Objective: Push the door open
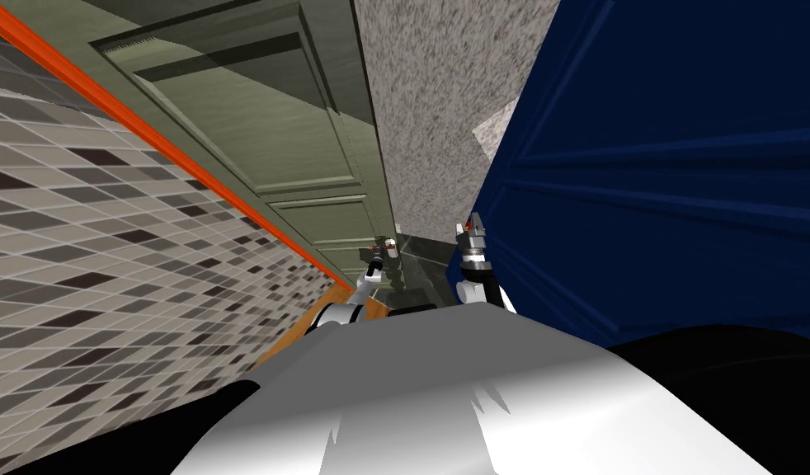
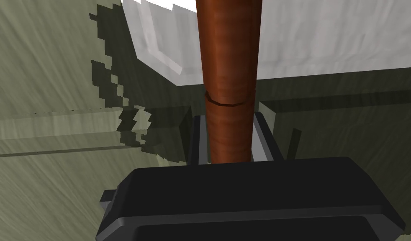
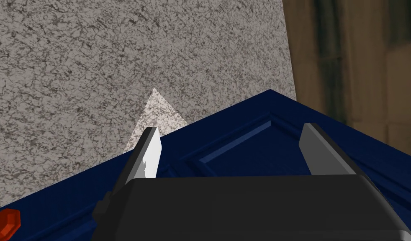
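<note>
An olive-green panelled door [image 1: 255, 124] runs along my left side. In the left wrist view my left gripper [image 2: 229, 140] is shut on a reddish-brown round bar handle [image 2: 229, 58] standing off that door [image 2: 54, 175], with one finger [image 2: 262, 138] pressed to each side of it. The head view has this gripper [image 1: 384, 251] small, at the door's near edge. My right gripper [image 1: 475, 224] is raised beside a dark blue panelled door [image 1: 659, 165]. Its wrist view has the gripper [image 3: 236, 150] open over the blue panel [image 3: 242, 146], with nothing between the fingers.
A speckled grey wall [image 1: 445, 107] stands between the two doors. An orange strip [image 1: 148, 132] borders the green door, with a grey tiled surface [image 1: 90, 247] beyond it. A small red piece [image 3: 3, 221] sits on the blue door near my right gripper.
</note>
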